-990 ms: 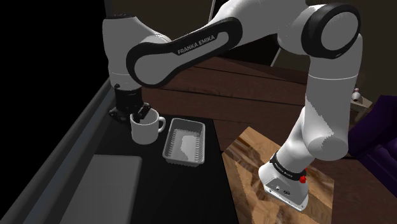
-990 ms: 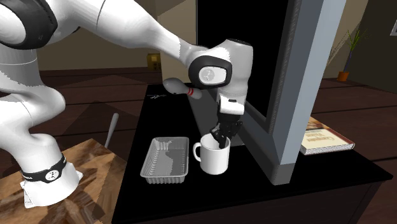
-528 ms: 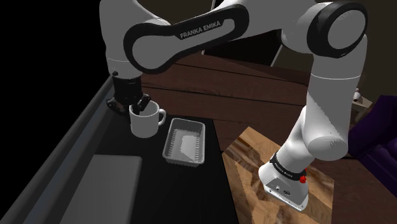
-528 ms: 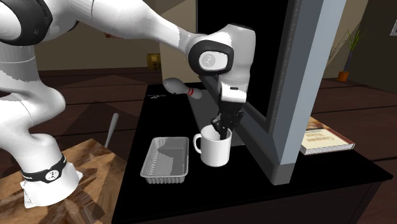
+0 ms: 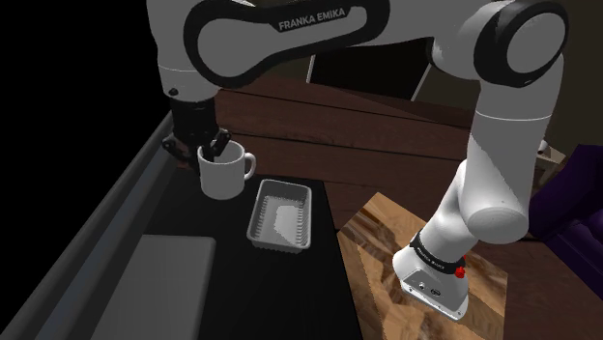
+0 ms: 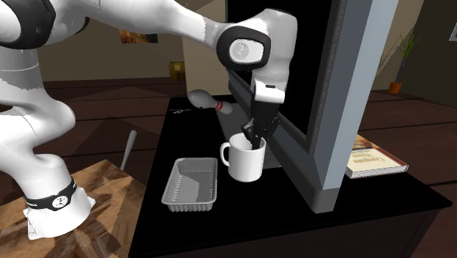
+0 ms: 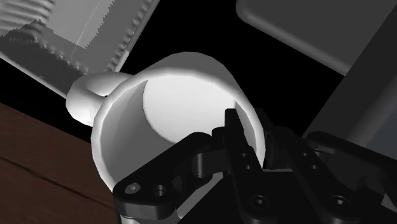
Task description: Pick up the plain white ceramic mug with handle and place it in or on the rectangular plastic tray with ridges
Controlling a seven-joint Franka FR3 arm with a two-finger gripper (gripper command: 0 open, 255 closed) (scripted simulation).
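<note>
Gripper [image 5: 215, 147] pinching mug [image 5: 222, 176] rim, one finger inside, mug clear of table [image 5: 251, 290], tray [image 5: 282, 218] beside it at table's stand-side edge.

Smooth matt mug [image 5: 222, 177], ridged plastic tray [image 5: 284, 218]

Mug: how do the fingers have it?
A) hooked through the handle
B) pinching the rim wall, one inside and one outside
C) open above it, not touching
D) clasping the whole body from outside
B: in the wrist view the fingers clamp the wall of the mug, one inside the cup and one outside, on the side away from the handle.
</note>
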